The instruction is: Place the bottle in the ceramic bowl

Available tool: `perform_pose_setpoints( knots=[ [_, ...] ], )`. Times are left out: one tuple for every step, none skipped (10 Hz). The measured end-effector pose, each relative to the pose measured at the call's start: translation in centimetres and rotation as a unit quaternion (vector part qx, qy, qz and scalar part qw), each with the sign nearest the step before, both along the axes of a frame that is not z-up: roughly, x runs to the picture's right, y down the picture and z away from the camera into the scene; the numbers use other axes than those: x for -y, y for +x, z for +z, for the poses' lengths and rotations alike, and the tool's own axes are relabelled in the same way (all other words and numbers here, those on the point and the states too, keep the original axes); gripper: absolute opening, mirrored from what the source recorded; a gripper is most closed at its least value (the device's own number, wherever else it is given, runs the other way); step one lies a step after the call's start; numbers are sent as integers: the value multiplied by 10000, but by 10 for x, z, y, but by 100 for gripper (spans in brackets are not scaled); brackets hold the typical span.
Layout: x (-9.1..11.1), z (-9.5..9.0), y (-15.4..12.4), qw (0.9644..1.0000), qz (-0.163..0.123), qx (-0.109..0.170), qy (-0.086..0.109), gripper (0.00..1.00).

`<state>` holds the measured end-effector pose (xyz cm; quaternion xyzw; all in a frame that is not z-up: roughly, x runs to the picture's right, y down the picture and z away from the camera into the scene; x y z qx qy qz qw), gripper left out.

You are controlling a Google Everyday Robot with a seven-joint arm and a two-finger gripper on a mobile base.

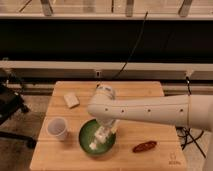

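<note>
The round glossy green ceramic bowl (pixel 89 137) sits on the wooden table (pixel 140 95) near its front edge. The small white bottle (pixel 96 144) is held over the bowl, tilted, in my gripper. My gripper (pixel 103 133) hangs from the white arm (pixel 150 107) that comes in from the right, and it sits over the bowl's right half, holding the bottle.
A white plastic cup (pixel 57 128) stands left of the bowl. A whitish rectangular block (pixel 71 100) lies at the back left. A brown oblong object (pixel 145 146) lies right of the bowl. A black cable (pixel 131 50) hangs behind the table.
</note>
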<state>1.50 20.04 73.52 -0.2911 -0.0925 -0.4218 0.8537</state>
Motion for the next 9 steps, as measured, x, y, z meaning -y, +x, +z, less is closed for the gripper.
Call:
perform_pose_setpoints(
  knots=[
    [0,-1,-2,10000,-42,32,11,4],
    [1,-1,-3,10000,-73,58,30,4],
    [0,-1,-4,9999,-93,73,30,4],
    [0,-1,-5,9999,-122,95,34,4],
    [1,-1,-6,9998,-148,113,39,4],
    [0,-1,-7,9997,-188,144,44,4],
    [0,-2,-8,9995,-251,182,49,4],
    [0,-2,-9,9994,-285,203,52,4],
    [0,-2,-10,9993,-300,212,55,4]
  ],
)
